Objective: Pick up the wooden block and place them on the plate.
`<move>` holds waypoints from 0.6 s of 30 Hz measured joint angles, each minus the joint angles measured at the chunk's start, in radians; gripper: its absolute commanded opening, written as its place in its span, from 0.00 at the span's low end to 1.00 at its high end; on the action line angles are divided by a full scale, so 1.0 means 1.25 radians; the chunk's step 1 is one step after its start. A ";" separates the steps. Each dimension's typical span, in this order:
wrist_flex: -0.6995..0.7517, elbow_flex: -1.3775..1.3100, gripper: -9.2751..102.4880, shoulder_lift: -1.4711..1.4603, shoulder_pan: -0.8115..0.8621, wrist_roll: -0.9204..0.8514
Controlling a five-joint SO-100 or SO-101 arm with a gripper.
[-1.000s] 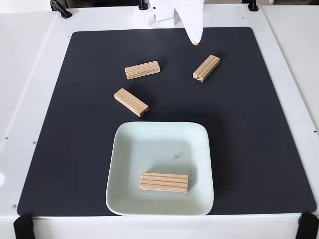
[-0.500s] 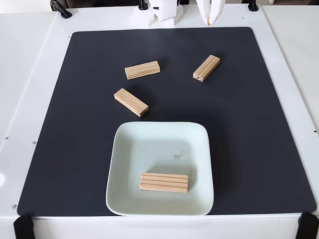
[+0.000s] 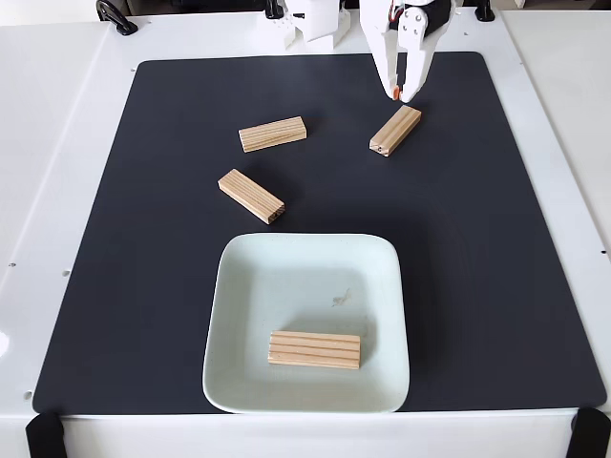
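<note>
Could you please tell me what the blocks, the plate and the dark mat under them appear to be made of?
The wooden blocks, such as the one on the plate, look like unfinished light wood, going by the striped grain. The plate seems to be glazed ceramic, or perhaps melamine: pale mint, glossy, with a raised rim. The black mat looks matte, possibly rubber or foam; the picture leaves that open.

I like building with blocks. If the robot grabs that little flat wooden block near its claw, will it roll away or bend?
Probably neither. The small flat rectangular block of light wood lies on a broad face, so it should slide rather than roll. It looks solid, so likely stiff. The gripper hovers just above its far end, holding nothing.
</note>
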 measured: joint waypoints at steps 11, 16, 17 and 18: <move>-0.009 0.038 0.35 -0.001 0.000 -0.049; -0.061 0.097 0.35 -0.025 0.001 -0.074; -0.077 0.101 0.35 -0.038 0.002 -0.076; -0.092 0.101 0.35 -0.049 0.002 -0.076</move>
